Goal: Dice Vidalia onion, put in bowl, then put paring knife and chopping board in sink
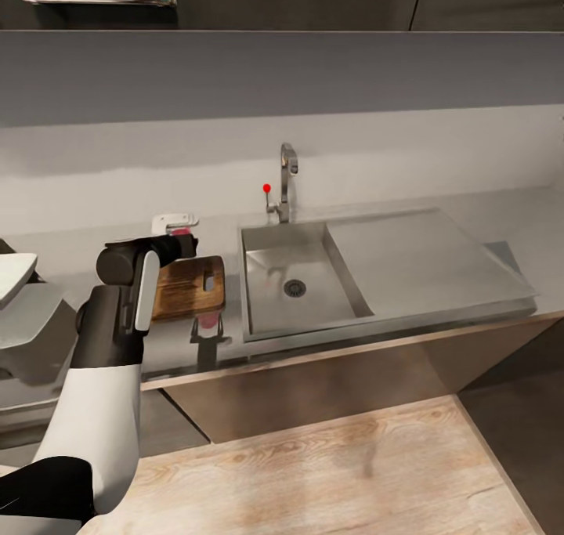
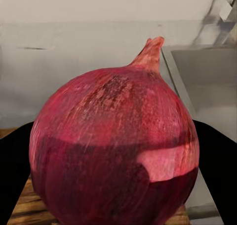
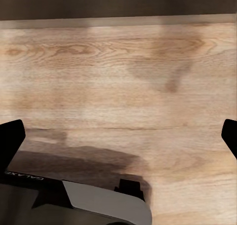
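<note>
A big red-skinned Vidalia onion (image 2: 116, 131) sits between the dark fingers (image 2: 12, 175) of my left gripper (image 2: 114, 173), which is shut on it. In the head view that gripper (image 1: 185, 243) hovers over the far end of the brown chopping board (image 1: 192, 288), just left of the sink (image 1: 270, 304), whose basin holds nothing. A sliver of pink onion (image 1: 180, 230) shows beyond it, against a white part of the gripper. I cannot pick out the paring knife. My right gripper (image 3: 118, 136) hangs open over the wooden floor.
A steel faucet (image 1: 287, 176) with a red-tipped lever stands behind the basin, and a drainboard (image 1: 427, 257) lies to its right. A dark and pink shape (image 1: 207, 337), perhaps a reflection, lies before the board. Grey cabinets stand below the front edge.
</note>
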Controlling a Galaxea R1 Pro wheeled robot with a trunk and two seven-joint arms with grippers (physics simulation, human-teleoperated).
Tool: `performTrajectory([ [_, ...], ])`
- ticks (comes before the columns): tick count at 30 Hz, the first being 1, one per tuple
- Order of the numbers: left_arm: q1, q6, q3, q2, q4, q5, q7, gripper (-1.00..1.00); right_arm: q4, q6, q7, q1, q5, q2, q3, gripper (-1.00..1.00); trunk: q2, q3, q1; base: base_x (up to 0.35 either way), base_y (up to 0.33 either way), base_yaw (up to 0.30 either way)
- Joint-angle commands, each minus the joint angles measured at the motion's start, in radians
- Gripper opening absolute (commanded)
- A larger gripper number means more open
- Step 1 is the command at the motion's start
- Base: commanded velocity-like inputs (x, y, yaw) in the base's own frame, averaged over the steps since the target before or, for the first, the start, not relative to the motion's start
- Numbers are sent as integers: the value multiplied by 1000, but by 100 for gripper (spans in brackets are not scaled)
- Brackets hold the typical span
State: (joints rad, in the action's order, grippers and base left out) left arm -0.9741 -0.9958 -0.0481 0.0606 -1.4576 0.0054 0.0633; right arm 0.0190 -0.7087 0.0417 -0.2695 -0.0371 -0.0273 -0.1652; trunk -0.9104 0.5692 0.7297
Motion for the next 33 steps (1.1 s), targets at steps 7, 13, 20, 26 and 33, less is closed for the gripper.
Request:
performTrajectory([
  [7, 1, -3, -1, 1, 31, 2, 3, -100, -1, -3, 3, 0, -4, 1, -3, 100, -1, 0, 0, 0, 1, 32],
  [13, 2, -3, -1, 2, 35, 2, 3, -100, -1, -3, 1, 0, -4, 1, -3, 100, -1, 6, 0, 0, 0, 187],
  [20, 2, -3, -1, 4, 38, 3, 3, -100, -1, -3, 1, 0, -4, 1, -3, 100, -1, 14, 0, 0, 0, 203],
  [26, 2, -3, -1, 5, 52, 3, 2, -100, -1, -3, 1, 0, -4, 1, -2, 100, -1, 21, 0, 0, 0, 166],
  [33, 2, -3, 1, 6, 71, 5, 2, -100, -1, -3, 1, 0, -4, 0, -2, 100, -1, 30, 0, 0, 0, 141],
])
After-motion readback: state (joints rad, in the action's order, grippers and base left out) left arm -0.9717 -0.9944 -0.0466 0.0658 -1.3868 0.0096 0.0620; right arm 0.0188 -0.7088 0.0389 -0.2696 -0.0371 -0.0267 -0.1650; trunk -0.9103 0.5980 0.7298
